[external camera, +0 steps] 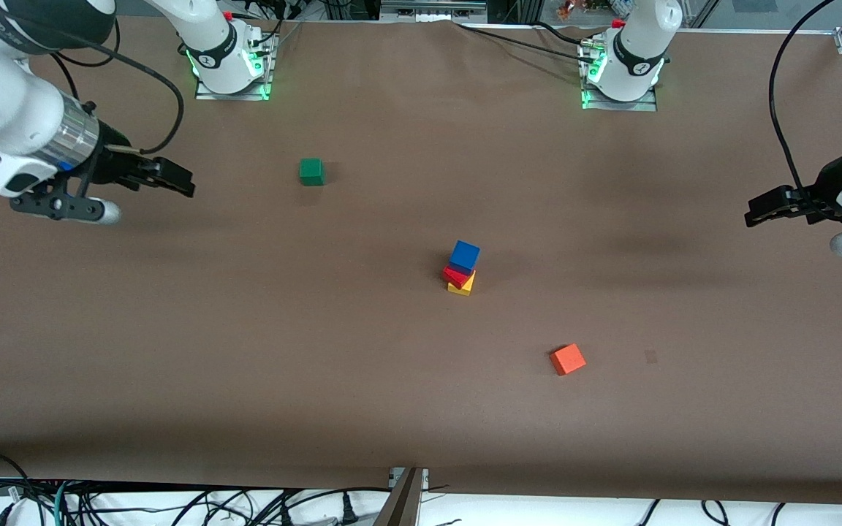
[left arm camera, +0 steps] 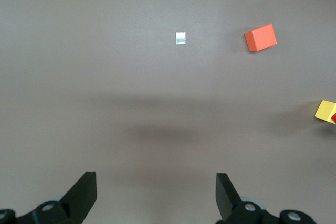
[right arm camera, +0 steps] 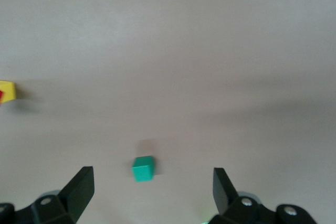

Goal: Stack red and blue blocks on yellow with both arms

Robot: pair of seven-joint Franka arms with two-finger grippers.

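Already blue [external camera: 465,256] tops red [external camera: 455,276] on yellow [external camera: 463,285]; so both pincers, left [external camera: 751,216] at three o'clock and right [external camera: 186,184] at nine, hang open and empty, clear of the stack.

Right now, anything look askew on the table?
Yes: the stack is uneven. The red block sits twisted and offset on the yellow block, with the blue block on top. Both grippers, left and right, are open and clear.
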